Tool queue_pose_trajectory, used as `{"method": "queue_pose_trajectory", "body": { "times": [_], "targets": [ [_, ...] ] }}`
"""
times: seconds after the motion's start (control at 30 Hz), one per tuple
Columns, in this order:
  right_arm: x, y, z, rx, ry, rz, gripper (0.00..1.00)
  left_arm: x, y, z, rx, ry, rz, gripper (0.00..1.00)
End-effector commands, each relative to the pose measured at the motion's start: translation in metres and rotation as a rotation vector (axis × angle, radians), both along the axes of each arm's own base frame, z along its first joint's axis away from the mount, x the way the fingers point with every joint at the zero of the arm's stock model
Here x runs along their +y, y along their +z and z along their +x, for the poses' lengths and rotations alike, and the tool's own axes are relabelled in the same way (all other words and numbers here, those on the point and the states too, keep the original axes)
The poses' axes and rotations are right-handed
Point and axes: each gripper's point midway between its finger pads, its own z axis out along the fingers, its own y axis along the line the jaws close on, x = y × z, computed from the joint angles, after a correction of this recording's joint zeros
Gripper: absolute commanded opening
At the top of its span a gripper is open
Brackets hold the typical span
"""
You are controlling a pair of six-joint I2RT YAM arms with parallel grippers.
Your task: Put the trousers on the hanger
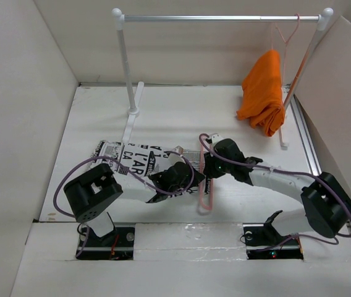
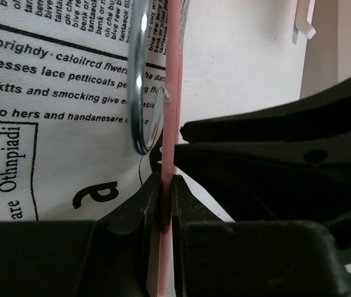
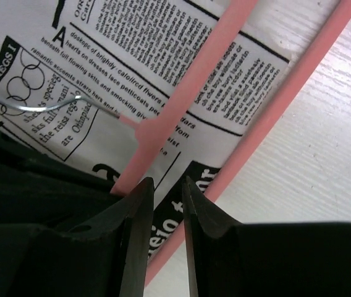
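Note:
The trousers (image 1: 132, 158), white with black newsprint, lie flat across the table's middle. The pale pink hanger (image 1: 207, 199) lies at their right end, over the fabric. My left gripper (image 1: 186, 176) is shut on a thin pink hanger bar (image 2: 174, 74), pinched between its fingertips (image 2: 166, 180); the metal hook (image 2: 139, 74) curves just beyond, over the print (image 2: 52, 93). My right gripper (image 1: 211, 167) hovers close over the trousers (image 3: 163, 37) between two hanger bars (image 3: 188, 105), its jaws (image 3: 168, 180) a narrow gap apart with nothing between them.
A white clothes rack (image 1: 219, 18) stands at the back, its foot (image 1: 132, 117) near the trousers' far edge. An orange cloth (image 1: 265, 93) hangs on a coral hanger (image 1: 287, 31) at the rack's right end. White walls close in both sides.

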Motion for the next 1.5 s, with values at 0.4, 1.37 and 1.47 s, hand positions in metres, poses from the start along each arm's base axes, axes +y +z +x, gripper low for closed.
{"method": "queue_pose_trajectory", "body": {
  "times": [0.4,1.37,1.47],
  "targets": [
    [-0.001,-0.009,0.035,-0.051,-0.079,-0.062,0.47,-0.007,-0.019,-0.006,0.042,-0.002,0.030,0.00],
    [-0.155,0.075,0.034,-0.200,-0.343,-0.107,0.00,0.061,-0.036,0.017,-0.095,0.030,0.418,0.00],
    [-0.182,0.072,0.040,-0.207,-0.375,-0.076,0.00,0.072,-0.035,0.015,-0.125,0.009,0.464,0.00]
  ]
}}
